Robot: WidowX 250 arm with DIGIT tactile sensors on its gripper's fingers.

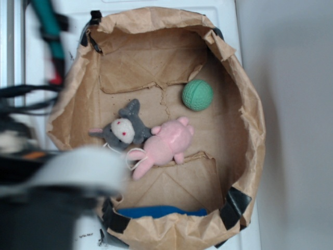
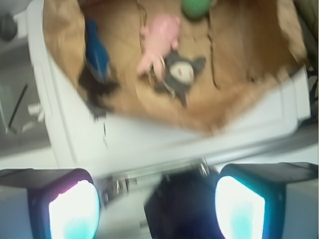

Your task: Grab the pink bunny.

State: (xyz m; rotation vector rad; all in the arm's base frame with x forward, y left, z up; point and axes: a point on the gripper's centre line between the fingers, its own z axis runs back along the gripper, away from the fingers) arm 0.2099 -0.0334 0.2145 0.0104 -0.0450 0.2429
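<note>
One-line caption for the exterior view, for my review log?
Pink bunny lies in a paper-lined bin, touching a grey plush; a green ball sits apart, gripper blurred at lower left.

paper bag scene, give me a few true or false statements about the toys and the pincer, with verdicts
1. The pink bunny lies inside the brown paper bag. True.
2. The pink bunny touches the grey plush. True.
3. The green ball rests on top of the pink bunny. False: it lies apart from it on the bag's floor.
4. The pincer is shut on the pink bunny. False: in the wrist view its fingers stand wide apart, outside the bag, holding nothing.
5. The grey plush has a white face. True.
6. The bag holds two green balls. False: only one shows.
</note>
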